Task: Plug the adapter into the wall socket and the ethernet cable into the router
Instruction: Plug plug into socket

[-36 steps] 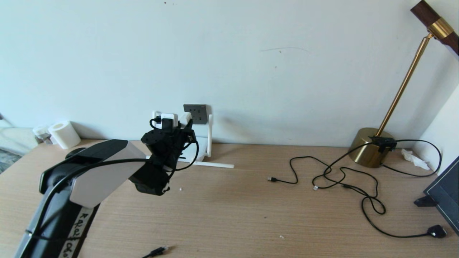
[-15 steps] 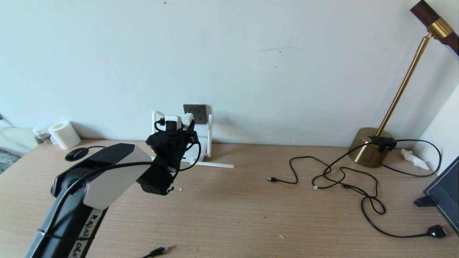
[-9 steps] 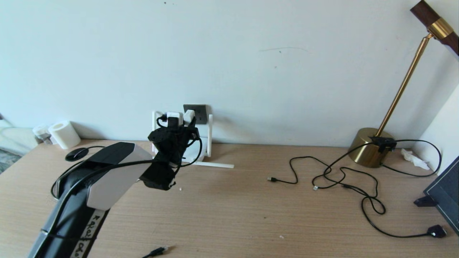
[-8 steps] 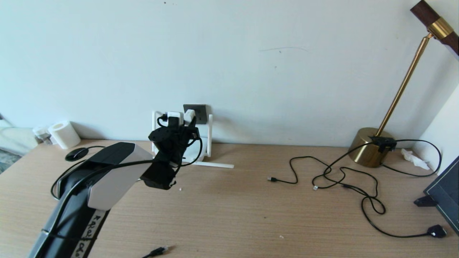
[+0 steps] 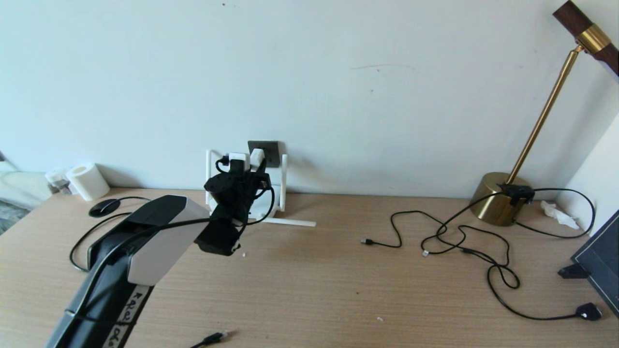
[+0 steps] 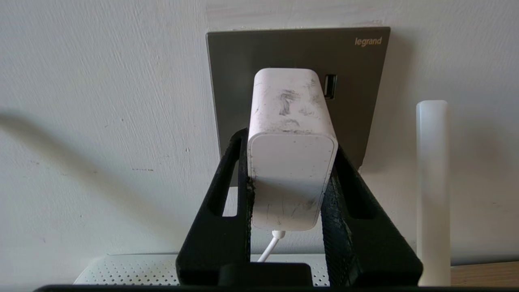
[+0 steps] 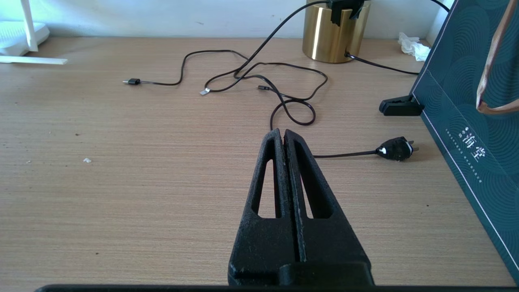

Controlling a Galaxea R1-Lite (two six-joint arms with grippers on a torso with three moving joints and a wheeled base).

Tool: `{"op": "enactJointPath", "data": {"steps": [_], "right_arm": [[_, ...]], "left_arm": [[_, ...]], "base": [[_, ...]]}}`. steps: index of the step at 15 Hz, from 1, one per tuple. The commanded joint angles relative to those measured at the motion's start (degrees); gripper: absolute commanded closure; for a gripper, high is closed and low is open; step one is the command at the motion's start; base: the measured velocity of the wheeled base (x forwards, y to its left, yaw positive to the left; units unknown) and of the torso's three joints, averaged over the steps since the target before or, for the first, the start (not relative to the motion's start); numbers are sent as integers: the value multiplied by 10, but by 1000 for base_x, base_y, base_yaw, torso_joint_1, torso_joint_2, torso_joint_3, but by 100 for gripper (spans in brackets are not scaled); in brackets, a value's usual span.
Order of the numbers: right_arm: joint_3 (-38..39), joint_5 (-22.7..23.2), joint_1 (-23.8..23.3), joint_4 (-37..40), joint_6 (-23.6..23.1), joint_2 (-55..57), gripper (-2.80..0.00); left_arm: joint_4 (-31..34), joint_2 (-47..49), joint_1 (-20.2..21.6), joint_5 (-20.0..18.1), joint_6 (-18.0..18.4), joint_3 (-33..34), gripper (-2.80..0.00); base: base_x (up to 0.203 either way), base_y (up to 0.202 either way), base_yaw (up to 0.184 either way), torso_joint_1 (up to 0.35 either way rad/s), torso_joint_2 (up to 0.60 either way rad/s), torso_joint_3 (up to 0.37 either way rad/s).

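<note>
Your left gripper (image 6: 290,178) has its jaws clenched on the adapter (image 6: 290,154), pressed against the wall socket (image 6: 298,52) though seating is unconfirmed, while the ethernet cable (image 5: 213,339) lies unplugged on the worktop (image 5: 338,290), right gripper (image 7: 284,138) closed, idle.

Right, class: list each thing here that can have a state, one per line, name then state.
adapter: gripped, front end at the wall socket; whether seated cannot be told
wall socket: adapter over its plug holes
left gripper: shut on the adapter
right gripper: shut, empty, above the desk
ethernet cable: loose on the desk, unplugged
router: below the socket, two antennas upright
</note>
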Motion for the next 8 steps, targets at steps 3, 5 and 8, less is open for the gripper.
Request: {"op": "enactJointPath", "data": {"steps": [3, 5, 8], "right_arm": [[0, 0, 0, 0, 0, 0, 0], [0, 0, 0, 0, 0, 0, 0], [0, 0, 0, 0, 0, 0, 0]], "left_arm": [[-1, 5, -3, 2, 1, -17, 0], [-3, 3, -7, 3, 1, -14, 0], [-4, -3, -10, 4, 1, -6, 0]], "base": [[0, 0, 0, 0, 0, 0], [0, 0, 0, 0, 0, 0], [0, 0, 0, 0, 0, 0]]}}
